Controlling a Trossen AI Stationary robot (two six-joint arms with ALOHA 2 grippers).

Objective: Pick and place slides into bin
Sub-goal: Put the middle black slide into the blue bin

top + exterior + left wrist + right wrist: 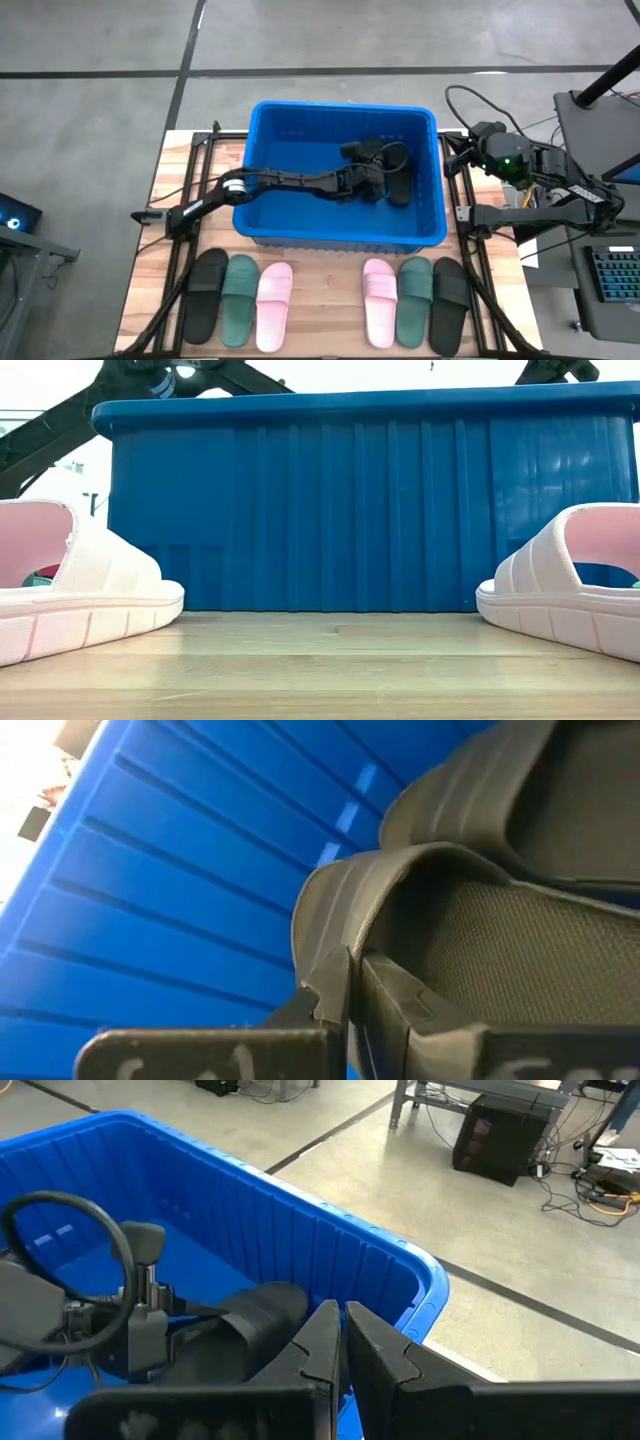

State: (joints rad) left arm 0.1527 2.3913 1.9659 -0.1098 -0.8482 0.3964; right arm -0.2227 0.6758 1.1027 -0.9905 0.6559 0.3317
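The blue bin (340,235) stands mid-table and also shows in the low view (360,510). My left gripper (372,182) reaches into the bin from the left and is shut on a black slide (398,178). A second black slide (560,780) lies beside it in the bin. Six slides lie on their soles along the near edge: black (205,296), green (239,298), pink (273,305), pink (379,300), green (414,301), black (448,303). My right gripper (342,1350) is shut and empty, just outside the bin's right rim (420,1270). My left gripper pinches the edge of the black slide's wide strap (335,935) between its two fingers (385,990). The fingers reach in from the table's left side, low inside the bin. The slide lies tilted against the other black slide; whether it rests on the bin's floor cannot be told.
The bin's ribbed wall (150,900) rises close beside the left gripper. The two pink slides (70,585) (570,595) sit in front of the bin. A keyboard (612,275) and cables lie off the table's right side.
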